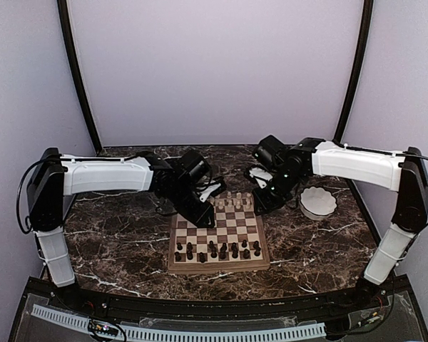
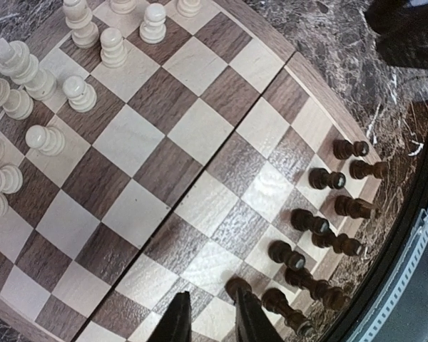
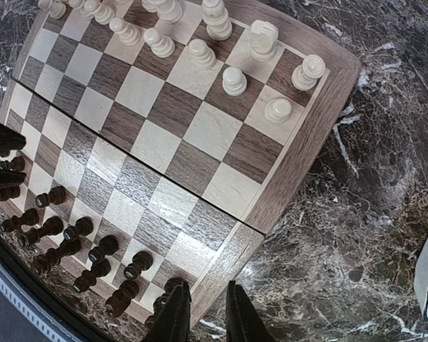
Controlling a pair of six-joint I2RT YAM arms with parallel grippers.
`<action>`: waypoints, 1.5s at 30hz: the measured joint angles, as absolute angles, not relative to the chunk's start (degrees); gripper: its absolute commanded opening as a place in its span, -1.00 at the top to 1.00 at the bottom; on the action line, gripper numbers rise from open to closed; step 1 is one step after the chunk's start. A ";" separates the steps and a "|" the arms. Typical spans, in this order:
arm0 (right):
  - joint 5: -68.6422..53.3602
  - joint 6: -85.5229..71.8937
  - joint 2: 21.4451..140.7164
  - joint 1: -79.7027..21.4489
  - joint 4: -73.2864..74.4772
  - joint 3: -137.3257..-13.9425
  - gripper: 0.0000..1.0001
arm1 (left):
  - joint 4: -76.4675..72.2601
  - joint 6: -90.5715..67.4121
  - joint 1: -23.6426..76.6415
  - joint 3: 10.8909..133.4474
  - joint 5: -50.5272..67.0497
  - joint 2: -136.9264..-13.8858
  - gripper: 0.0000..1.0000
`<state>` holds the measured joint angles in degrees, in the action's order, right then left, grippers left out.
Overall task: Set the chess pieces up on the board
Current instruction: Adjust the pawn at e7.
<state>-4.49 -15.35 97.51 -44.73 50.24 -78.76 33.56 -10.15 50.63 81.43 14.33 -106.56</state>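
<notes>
Near rows of the board (image 1: pixel 217 268): the dark chess pieces (image 1: pixel 222 251) are found standing in two close ranks. Far rows: the pale chess pieces (image 1: pixel 232 201) are gathered, unevenly spaced. The board is laid centrally on the table (image 1: pixel 114 242).

Over the middle of the board the left gripper (image 2: pixel 214 317) is held narrowly parted, with nothing between the jaws. The right gripper (image 3: pixel 205 313), by the far right corner, is likewise narrowly parted and empty.

Hazards, as judged: neighbouring pieces could be toppled by a finger lowered into the crowded ranks, and a slender piece could be tilted or dropped if pinched off-centre. The arms could clash where they converge, and the white bowl (image 1: pixel 318 203) beside the right arm could be struck.

The table is dark marble-patterned with white veins. Pale lilac walls enclose it
</notes>
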 measured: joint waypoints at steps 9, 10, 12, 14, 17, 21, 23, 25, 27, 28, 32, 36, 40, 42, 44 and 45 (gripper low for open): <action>-4.97 -15.38 97.47 -44.73 49.34 -77.43 0.61 | 34.59 -10.17 50.63 82.35 14.15 -111.20 0.69; -4.95 -15.38 97.47 -44.73 49.32 -77.32 0.61 | 34.61 -10.11 50.63 82.35 14.31 -111.55 0.69; -4.97 -15.38 97.47 -44.73 49.28 -77.12 0.61 | 34.63 -10.02 50.63 82.35 14.68 -112.12 0.69; -4.99 -15.42 97.43 -44.73 49.28 -76.88 0.61 | 34.65 -9.98 50.63 82.35 15.11 -112.29 0.70; -5.15 -15.46 97.38 -44.73 49.25 -76.53 0.61 | 34.65 -9.65 50.63 82.35 15.88 -112.40 0.72; -5.19 -15.49 97.38 -44.73 49.21 -76.47 0.61 | 34.94 -9.47 50.63 82.35 16.88 -112.53 0.74; -5.23 -15.49 97.38 -44.73 49.21 -76.47 0.61 | 35.11 -9.37 50.65 82.35 17.37 -112.53 0.75; -5.34 -15.46 97.38 -44.73 49.21 -76.47 0.61 | 35.38 -9.28 50.65 82.35 17.80 -112.55 0.76; -5.37 -15.46 97.38 -44.73 49.21 -76.47 0.61 | 35.53 -9.19 50.70 82.35 18.35 -112.60 0.76; -5.39 -15.46 97.38 -44.73 49.21 -76.47 0.61 | 35.57 -9.19 50.76 82.35 18.63 -112.62 0.77; -5.39 -15.40 97.38 -44.73 49.21 -76.47 0.61 | 35.66 -9.15 51.00 82.35 19.59 -112.73 0.78; -5.41 -15.27 97.38 -44.73 49.21 -76.47 0.61 | 35.79 -9.10 51.27 82.35 20.38 -113.03 0.80; -5.43 -15.20 97.38 -44.73 49.21 -76.49 0.61 | 35.99 -8.95 51.42 82.35 20.86 -113.34 0.82; -5.43 -15.07 97.41 -44.73 49.21 -76.49 0.61 | 36.12 -8.80 51.44 82.35 21.06 -113.43 0.82; -5.43 -15.03 97.43 -44.73 49.21 -76.49 0.61 | 36.16 -8.67 51.44 82.35 21.19 -113.47 0.76; -5.43 -14.98 97.49 -44.73 49.23 -76.49 0.61 | 36.27 -8.60 51.44 82.35 21.19 -113.47 0.74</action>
<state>-5.43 -14.98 97.49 -44.73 49.23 -76.49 36.27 -8.60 51.44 82.35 21.19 -113.47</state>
